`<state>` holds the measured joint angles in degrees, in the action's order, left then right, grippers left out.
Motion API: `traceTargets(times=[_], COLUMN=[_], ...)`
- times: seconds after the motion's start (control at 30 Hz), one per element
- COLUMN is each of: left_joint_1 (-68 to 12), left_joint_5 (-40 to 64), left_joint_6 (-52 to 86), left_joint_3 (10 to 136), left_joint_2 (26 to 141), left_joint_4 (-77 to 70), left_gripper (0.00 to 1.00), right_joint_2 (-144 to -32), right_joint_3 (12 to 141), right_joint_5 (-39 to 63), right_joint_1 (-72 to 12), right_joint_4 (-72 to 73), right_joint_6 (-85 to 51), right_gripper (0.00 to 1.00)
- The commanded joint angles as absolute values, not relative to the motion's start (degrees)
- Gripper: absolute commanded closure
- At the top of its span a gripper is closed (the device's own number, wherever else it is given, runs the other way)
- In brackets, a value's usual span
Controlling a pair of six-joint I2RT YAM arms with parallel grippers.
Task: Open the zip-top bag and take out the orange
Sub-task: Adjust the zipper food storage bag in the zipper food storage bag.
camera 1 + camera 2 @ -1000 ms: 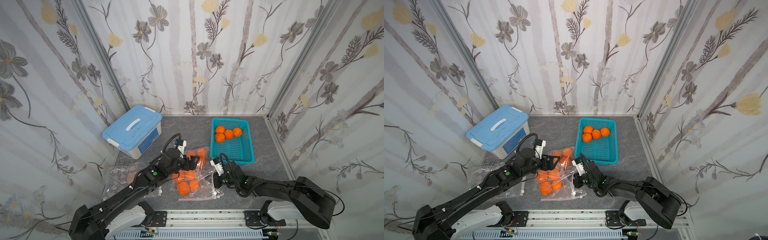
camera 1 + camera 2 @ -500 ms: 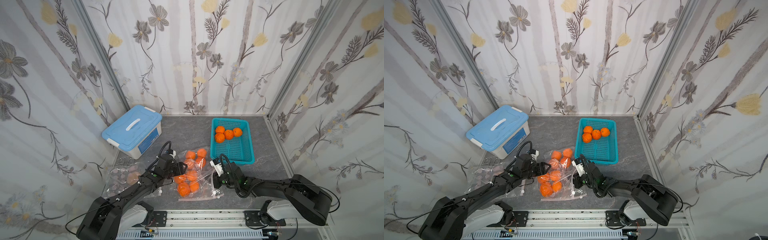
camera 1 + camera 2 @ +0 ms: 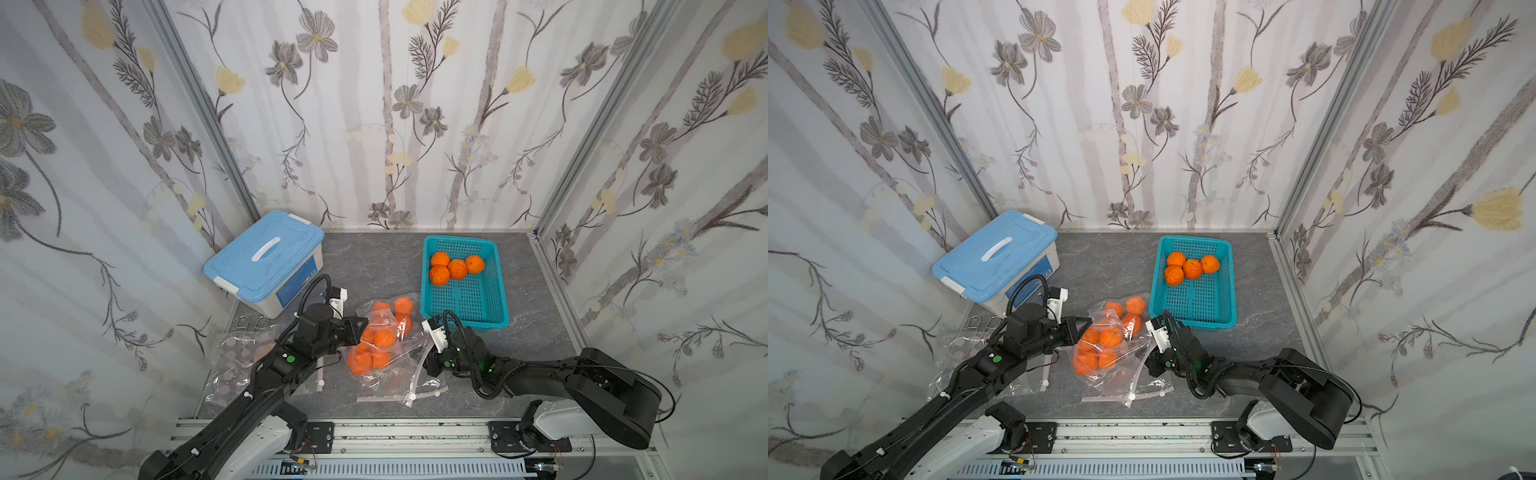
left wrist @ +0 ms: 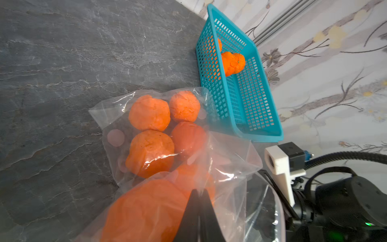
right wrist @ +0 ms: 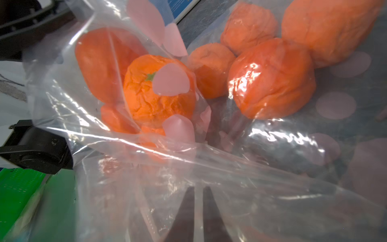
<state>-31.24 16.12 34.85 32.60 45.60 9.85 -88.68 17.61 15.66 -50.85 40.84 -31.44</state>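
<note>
A clear zip-top bag [image 3: 388, 365] with pink dots lies mid-table in both top views, full of several oranges [image 3: 384, 338]. Behind it lies a second clear bag [image 4: 117, 117] of oranges. My left gripper [image 3: 363, 322] reaches in from the left. In the left wrist view its jaws [image 4: 200, 191] are shut, pinching the bag's film over a big orange [image 4: 146, 211]. My right gripper [image 3: 430, 357] is at the bag's right side. In the right wrist view it [image 5: 198, 188] is shut on the bag's film [image 5: 261, 188], with an orange [image 5: 146, 98] beyond.
A teal basket [image 3: 465, 322] with several oranges [image 3: 457, 266] stands just behind the right gripper. A blue-lidded box [image 3: 266, 257] sits at the back left. Empty clear bags [image 3: 237, 365] lie under the left arm. A clear bag's zip edge [image 3: 401, 397] lies near the front edge.
My left gripper was open beside the oranges; it has moved onto the bag's top and shut on the film. The right gripper has stayed shut in place.
</note>
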Motion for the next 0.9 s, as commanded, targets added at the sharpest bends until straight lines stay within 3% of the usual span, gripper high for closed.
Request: traceTargets(times=[0.0, 0.3, 0.67, 0.87], left_joint_1=[-33.09, -35.86, -35.95, -35.96], left_joint_5=[15.87, 15.36, 3.49, 6.9], left_joint_6=[33.73, 34.37, 36.65, 36.17], left_joint_3=[36.25, 37.01, 35.92, 36.53], left_joint_2=[43.28, 41.88, 42.21, 42.36], left_joint_4=[16.98, 18.55, 21.03, 18.4], left_gripper=[1.0, 1.0, 1.0, 1.0], right_joint_2=[-89.49, -96.09, -96.59, -96.25], right_joint_3=[16.91, 18.44, 17.89, 17.82], right_joint_5=[12.23, 12.47, 15.98, 19.15], right_joint_1=[-51.06, -52.57, -54.05, -57.08], right_joint_4=[48.34, 55.63, 58.6, 61.72], right_joint_6=[-31.68, -30.94, -29.02, -27.08], right_gripper=[0.88, 0.87, 0.81, 0.7])
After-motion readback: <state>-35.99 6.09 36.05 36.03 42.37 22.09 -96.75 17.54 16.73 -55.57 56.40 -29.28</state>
